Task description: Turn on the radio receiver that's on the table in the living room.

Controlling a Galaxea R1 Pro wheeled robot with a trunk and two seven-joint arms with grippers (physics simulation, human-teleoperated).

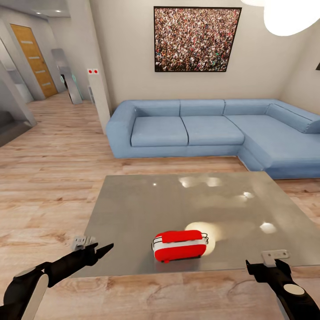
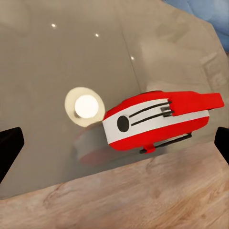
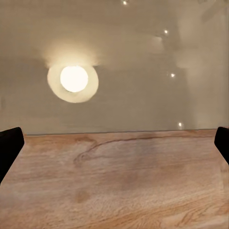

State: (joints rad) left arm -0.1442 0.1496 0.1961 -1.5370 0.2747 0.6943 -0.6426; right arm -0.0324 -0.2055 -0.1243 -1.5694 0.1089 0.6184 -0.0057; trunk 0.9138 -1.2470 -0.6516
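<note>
Home living room: sofa (image 1: 213, 129), framed picture (image 1: 195, 39).

Blue corner sofa (image 1: 222, 129), wood floor (image 1: 53, 178)

We hold both arms low and forward, one at each side of the head view's lower edge. Our left arm reaches in from the lower left corner, black with a white patch on the forearm, angled up and inward, and the left claw (image 1: 101, 251) points toward the middle with its dark fingers tapering to a tip. Through the left wrist view the two fingertips (image 2: 9, 148) sit at opposite edges, spread wide with nothing between them. Our right arm rises from the lower right corner, and the right claw (image 1: 266, 266) likewise shows its fingertips (image 3: 10, 145) far apart.
</note>
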